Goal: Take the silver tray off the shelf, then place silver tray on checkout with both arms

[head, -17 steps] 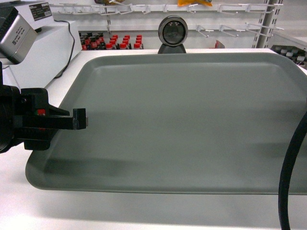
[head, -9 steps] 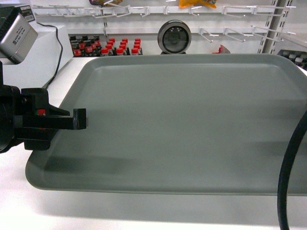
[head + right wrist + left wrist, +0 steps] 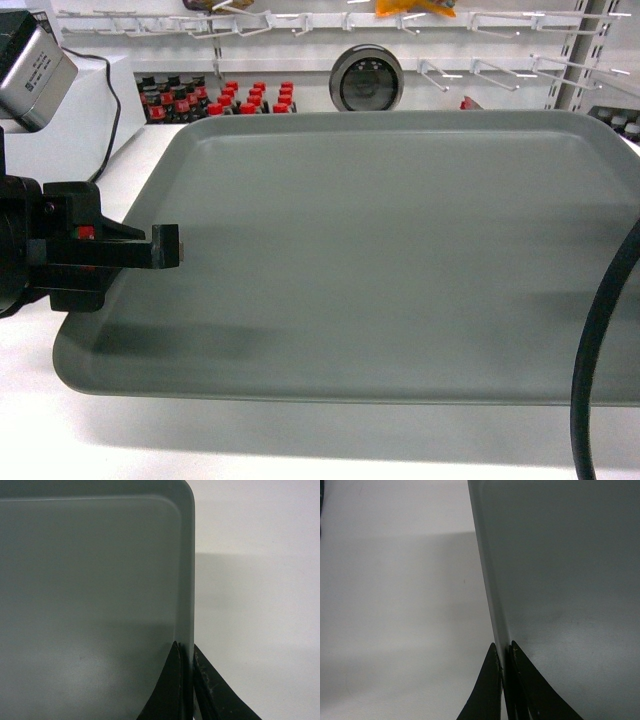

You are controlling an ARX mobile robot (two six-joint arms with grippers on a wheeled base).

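The silver tray fills most of the head view, lying flat over the white checkout; I cannot tell whether it touches the counter. My left gripper is shut on the tray's left rim. In the left wrist view its jaws pinch the tray's edge above the checkout. In the right wrist view my right gripper is shut on the tray's right rim near a rounded corner. The right gripper is outside the head view. The shelf with hooks runs along the back.
A black round-headed scanner stands just behind the tray's far rim. Red-capped bottles sit on a low shelf at the back left. A grey box and a white machine are at the far left. A black cable hangs at the right.
The background has shifted: the scanner's base and the strip of counter before it are now hidden behind the tray's far rim, and more bottles show. Both grips hold as before.
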